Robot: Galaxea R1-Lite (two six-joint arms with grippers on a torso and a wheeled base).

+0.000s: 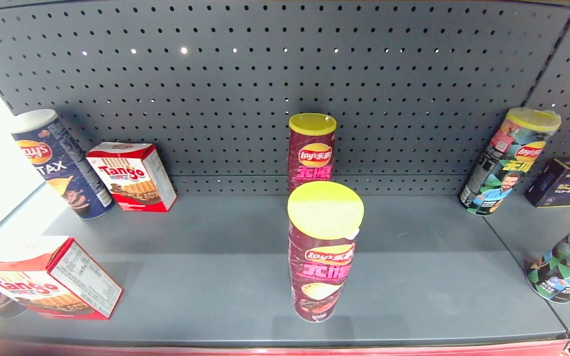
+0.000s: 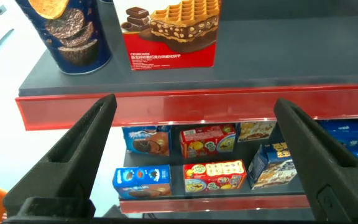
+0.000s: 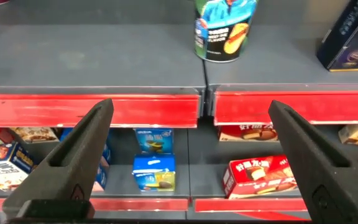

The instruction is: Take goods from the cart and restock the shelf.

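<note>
Two maroon chip cans with yellow lids stand on the grey shelf (image 1: 206,277), one near the front (image 1: 323,252) and one at the back wall (image 1: 311,148). My left gripper (image 2: 196,106) is open and holds nothing; it hangs in front of the shelf's red edge strip (image 2: 166,104), below a blue chip can (image 2: 73,37) and a red wafer box (image 2: 169,34). My right gripper (image 3: 191,107) is open too, with nothing between its fingers. It faces the red edge (image 3: 142,109) below a green chip can (image 3: 225,31).
On the shelf's left stand two blue cans (image 1: 60,163) and two red wafer boxes (image 1: 134,175) (image 1: 42,279). On the right are two green cans (image 1: 510,160) (image 1: 569,267) and a dark box (image 1: 564,183). Lower shelves hold several small boxes (image 2: 210,177) (image 3: 253,174).
</note>
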